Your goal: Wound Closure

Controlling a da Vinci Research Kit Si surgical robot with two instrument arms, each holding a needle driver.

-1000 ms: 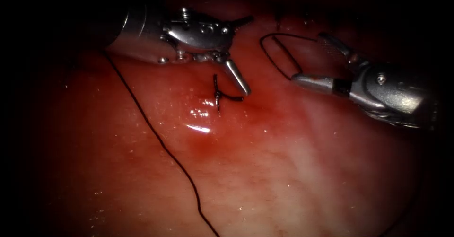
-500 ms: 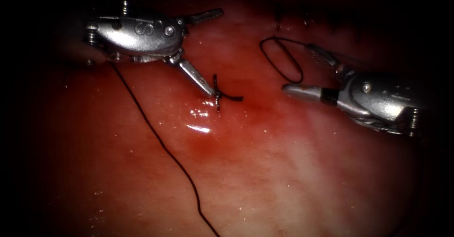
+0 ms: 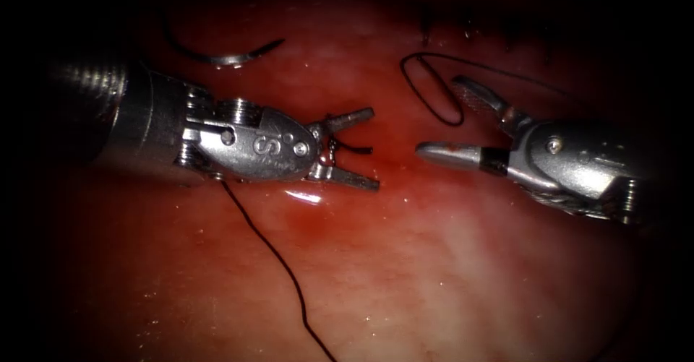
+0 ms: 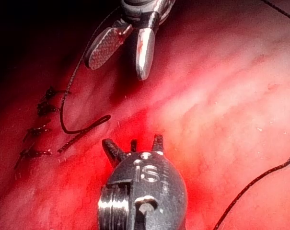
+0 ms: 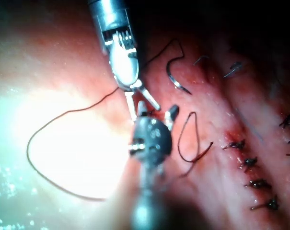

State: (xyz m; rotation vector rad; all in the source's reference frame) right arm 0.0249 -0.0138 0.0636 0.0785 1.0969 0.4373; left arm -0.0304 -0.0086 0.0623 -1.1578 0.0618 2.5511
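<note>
My left tool (image 3: 356,149) lies low over the tissue (image 3: 405,261), jaws open on either side of the dark knot (image 3: 333,145) and its short tail; nothing is gripped. The curved needle (image 3: 225,58) lies free on the tissue surface, behind and to the left of that tool, and is also seen as needle (image 5: 176,76). To the right of the knot my right tool (image 3: 452,120) stands with jaws wide open and holds nothing. A thread loop (image 3: 432,95) lies beside its upper jaw. The left tool (image 4: 133,143) faces the right tool (image 4: 121,45).
A long thread (image 3: 271,250) trails from under the left tool to the near edge. Several finished stitches (image 5: 252,163) sit in a row, also seen as stitches (image 4: 38,122). Red fluid (image 3: 311,203) wets the tissue around the knot.
The left tool drew back left, then came down and a little right, brought its jaws around the knot and narrowed them. This uncovered the needle. The right tool shifted slightly left, still open.
</note>
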